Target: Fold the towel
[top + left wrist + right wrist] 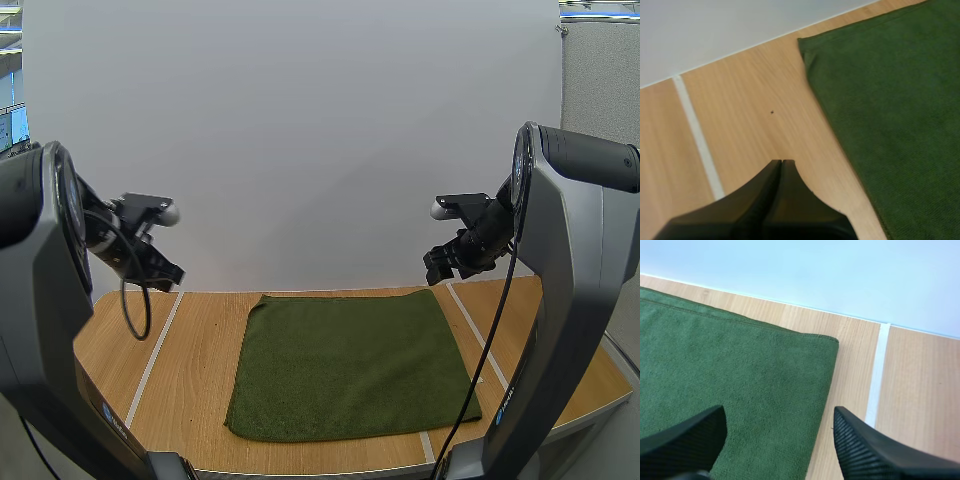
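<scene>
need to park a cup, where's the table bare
Bare table lies either side of the green towel, around the left white line and the right white line. The towel covers the middle; the right gripper hangs by its far right corner.

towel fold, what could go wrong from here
1. The left pincer is shut and sits over bare table beside the towel, so it might miss the far corner unless it opens and shifts over.
2. The right pincer is open near the other far corner; the towel lies flat, so the pincer could push it along rather than pinch it, skewing the fold.
</scene>
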Available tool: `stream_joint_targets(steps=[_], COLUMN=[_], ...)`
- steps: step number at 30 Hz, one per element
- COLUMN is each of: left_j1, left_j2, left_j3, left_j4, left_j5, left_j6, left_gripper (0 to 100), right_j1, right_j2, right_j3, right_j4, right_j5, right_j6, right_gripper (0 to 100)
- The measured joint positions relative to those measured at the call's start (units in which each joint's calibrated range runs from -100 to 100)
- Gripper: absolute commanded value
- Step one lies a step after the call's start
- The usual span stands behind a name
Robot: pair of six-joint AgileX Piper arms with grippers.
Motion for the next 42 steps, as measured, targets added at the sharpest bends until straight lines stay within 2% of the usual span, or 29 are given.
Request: stream_joint_targets(steps=[3, 5, 10, 12, 15, 22, 29, 33, 35, 42], left_j1=[-1.69, -3.80, -7.70, -9.85, -11.61, -13.09, -13.68, -14.71, -15.79, -16.68], left_j2=[2.2, 4.3, 7.1, 9.0, 11.7, 14.8, 16.4, 16.8, 18.1, 19.7], left_j3=[0.0, 0.1, 3.0, 5.4, 7.2, 8.3, 8.5, 8.5, 8.5, 8.5], left_j4=[0.2, 0.2, 0.2, 0.2, 0.2, 0.1, -2.6, -3.0, -3.2, -3.3], left_j5=[-1.0, -4.0, -14.9, -18.8, -22.3, -24.9, -29.4, -29.4, -29.9, -31.2], left_j6=[-1.0, -1.9, -2.4, -2.5, -2.5, -2.5, -0.4, 0.6, 1.0, 1.1], left_gripper=[0, 0, 0, 0, 0, 0, 0, 0, 0, 0], right_j1=[0.0, 0.0, 0.0, 0.0, 0.0, 0.0, 0.0, 0.2, 0.2, 0.4], right_j2=[1.9, 3.7, 8.9, 10.9, 13.1, 16.4, 20.5, 21.3, 21.4, 23.3], right_j3=[-1.5, -2.5, -5.8, -7.2, -9.2, -12.7, -15.9, -15.9, -16.0, -19.3], right_j4=[0.1, 0.6, 3.5, 4.9, 6.0, 6.3, 7.6, 7.6, 7.6, 9.2], right_j5=[1.0, 1.2, 2.0, 2.4, 2.7, 2.7, 2.5, 1.8, 1.0, 0.0], right_j6=[0.2, 0.3, 0.1, -0.2, -0.5, -0.9, -1.9, -2.5, -2.7, -3.0], right_gripper=[100, 100, 100, 100, 100, 100, 100, 100, 100, 100])
